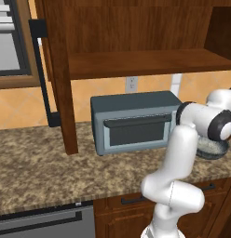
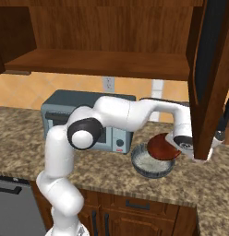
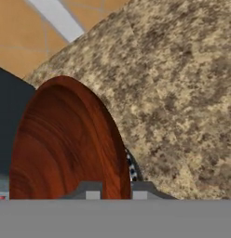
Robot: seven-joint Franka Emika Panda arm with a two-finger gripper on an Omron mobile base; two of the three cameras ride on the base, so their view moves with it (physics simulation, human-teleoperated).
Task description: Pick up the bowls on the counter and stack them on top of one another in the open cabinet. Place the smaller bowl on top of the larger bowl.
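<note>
The claw (image 3: pixel 112 189) is gripping the small glossy reddish-brown bowl (image 2: pixel 160 146), which is partly hiding the wide ribbed dark grey bowl (image 2: pixel 148 163).

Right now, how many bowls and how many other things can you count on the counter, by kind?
Reddish-brown bowl, held just above the counter by the gripper: 1
Dark grey bowl: 1
Blue-grey toaster oven: 1
Total: 3
</note>
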